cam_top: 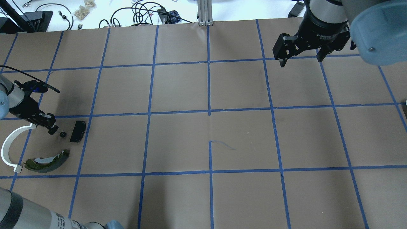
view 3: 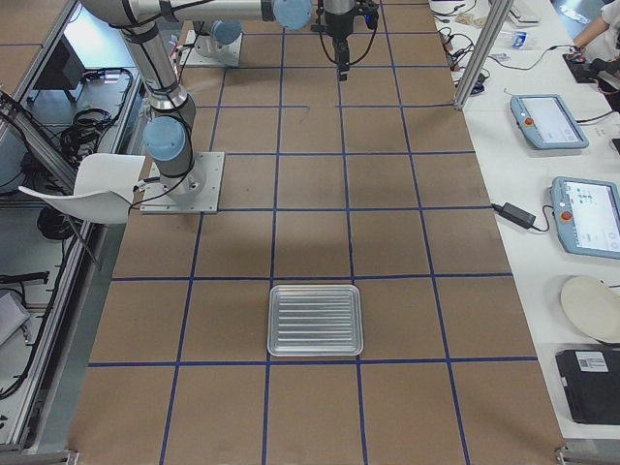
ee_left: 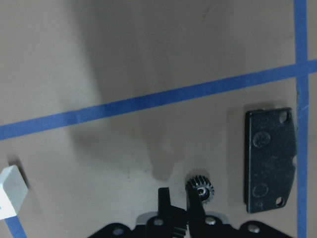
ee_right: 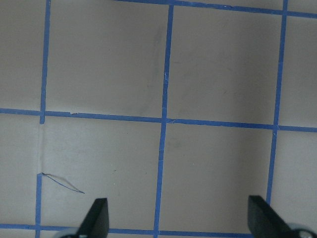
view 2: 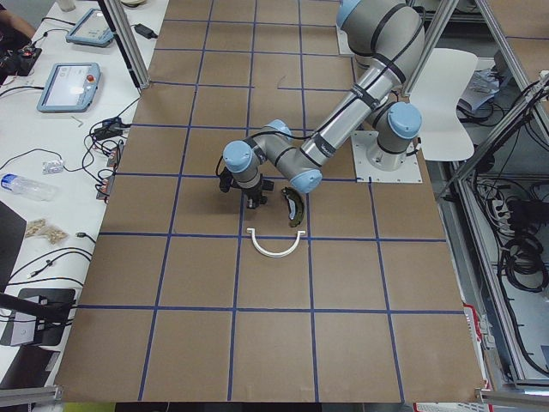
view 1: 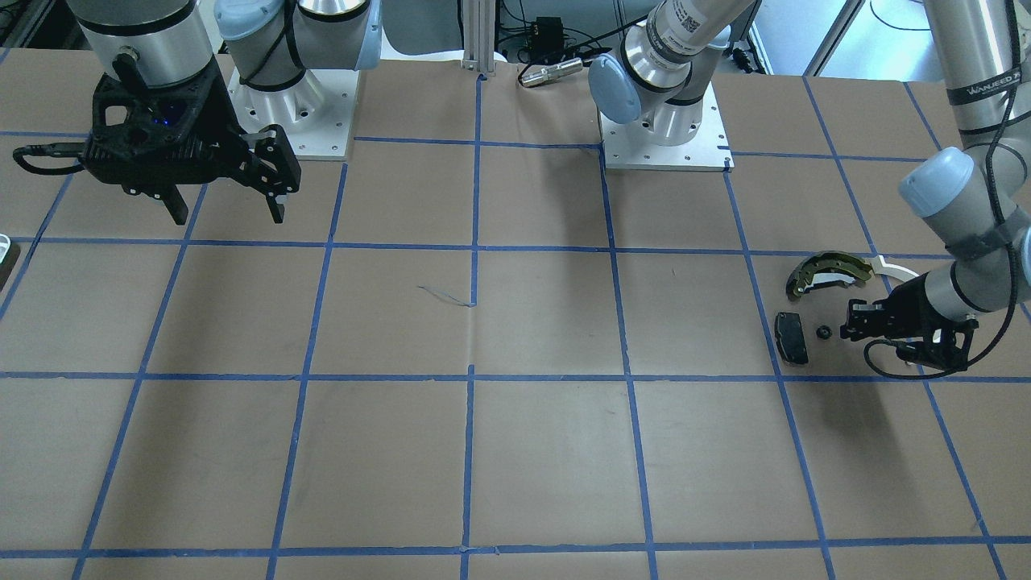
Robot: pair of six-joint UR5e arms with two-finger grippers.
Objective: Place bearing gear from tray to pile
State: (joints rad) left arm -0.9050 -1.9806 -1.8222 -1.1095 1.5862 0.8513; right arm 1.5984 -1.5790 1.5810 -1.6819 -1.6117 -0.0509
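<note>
The bearing gear lies flat on the table paper, just right of my left gripper's fingertips and outside them. It also shows in the front view and the overhead view. My left gripper sits low over the paper with its jaws almost together and nothing between them. The pile surrounds it: the black pad, the olive-gold brake shoe and the white arc. My right gripper is open, empty and raised on the other side. The tray appears empty.
The table is brown paper with a blue tape grid. The arm bases stand at the robot's edge. A sliver of the tray's rim shows at the front view's left edge. Cables and tablets lie off the table.
</note>
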